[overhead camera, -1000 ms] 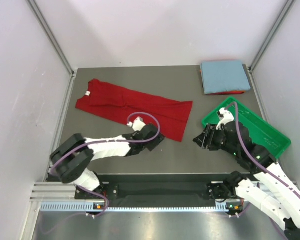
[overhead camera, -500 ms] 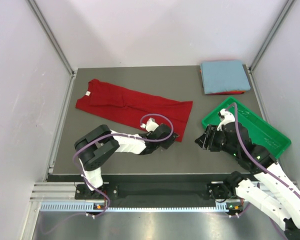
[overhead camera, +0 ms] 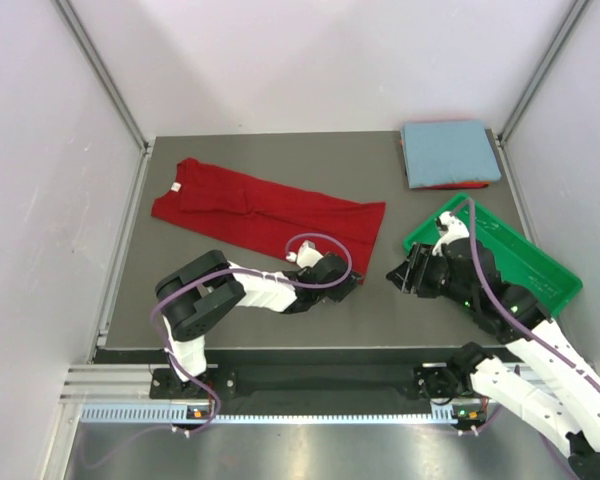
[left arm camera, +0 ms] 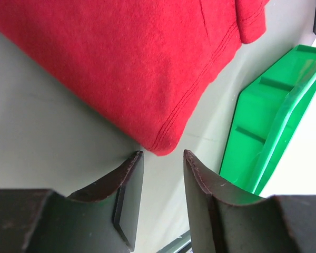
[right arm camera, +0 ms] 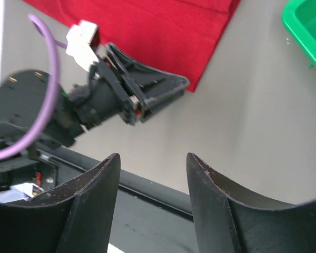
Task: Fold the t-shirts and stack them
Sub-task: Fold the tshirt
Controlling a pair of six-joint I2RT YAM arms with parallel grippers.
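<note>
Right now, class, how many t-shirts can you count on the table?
3: a dark red t-shirt laid out left of centre; folded light blue t-shirt, far right corner; second red t-shirt beneath it, only an edge showing. Others may hide there.

Bright even light, faint shadows, wrist-view foregrounds slightly soft

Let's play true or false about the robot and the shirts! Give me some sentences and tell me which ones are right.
1. The red t-shirt lies spread out on the table. True.
2. The light blue t-shirt sits inside the green tray. False: it lies folded on the table beyond the tray.
3. The left gripper is at the red t-shirt's corner, jaws apart. True.
4. The right gripper holds a shirt. False: it is open and holds nothing.
</note>
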